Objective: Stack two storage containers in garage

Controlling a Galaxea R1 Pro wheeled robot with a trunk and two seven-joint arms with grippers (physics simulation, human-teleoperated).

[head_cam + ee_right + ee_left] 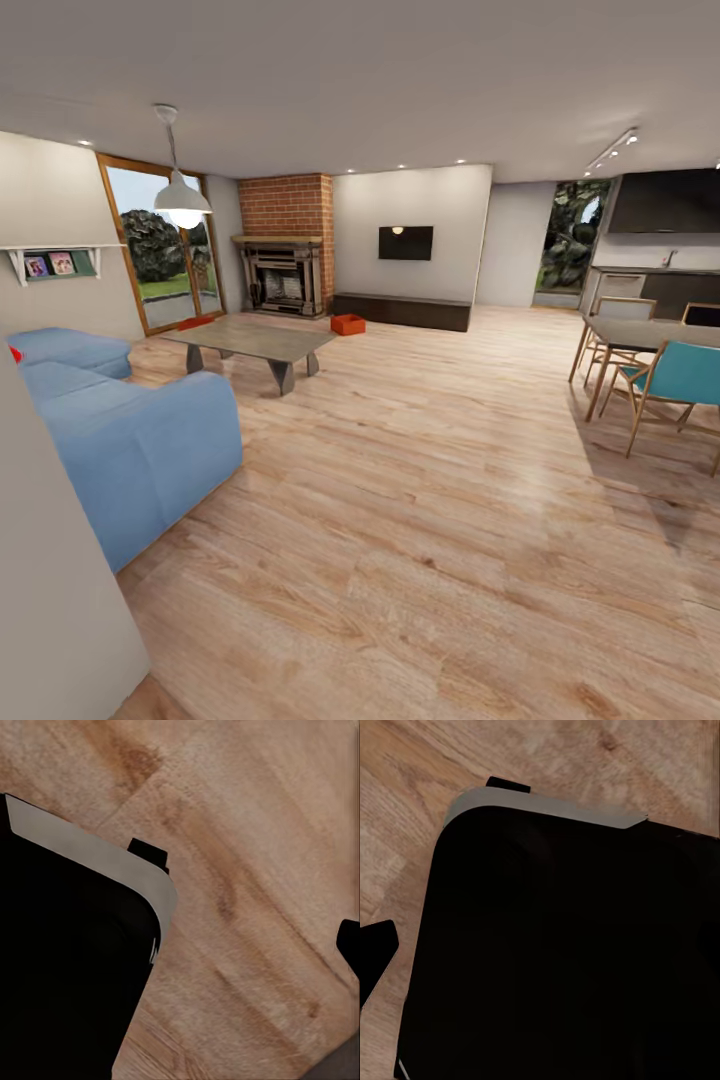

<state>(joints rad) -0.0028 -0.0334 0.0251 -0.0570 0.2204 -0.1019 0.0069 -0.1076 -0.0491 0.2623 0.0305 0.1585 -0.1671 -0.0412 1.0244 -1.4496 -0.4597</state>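
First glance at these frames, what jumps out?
The blue sofa fills the head view's near left, on the wood floor. Two orange bins stand far off: one before the brick fireplace, another by the glass door, behind the coffee table.

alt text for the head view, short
Living room with wood-plank floor: two orange-red storage containers sit on the floor beyond the coffee table, near the brick fireplace. Blue sofa on the left, dining chairs on the right.

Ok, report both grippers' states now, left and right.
Left gripper: cannot be told; the left wrist view shows a dark robot body over wood floor.
Right gripper: cannot be told, same kind of view; nothing seen held.
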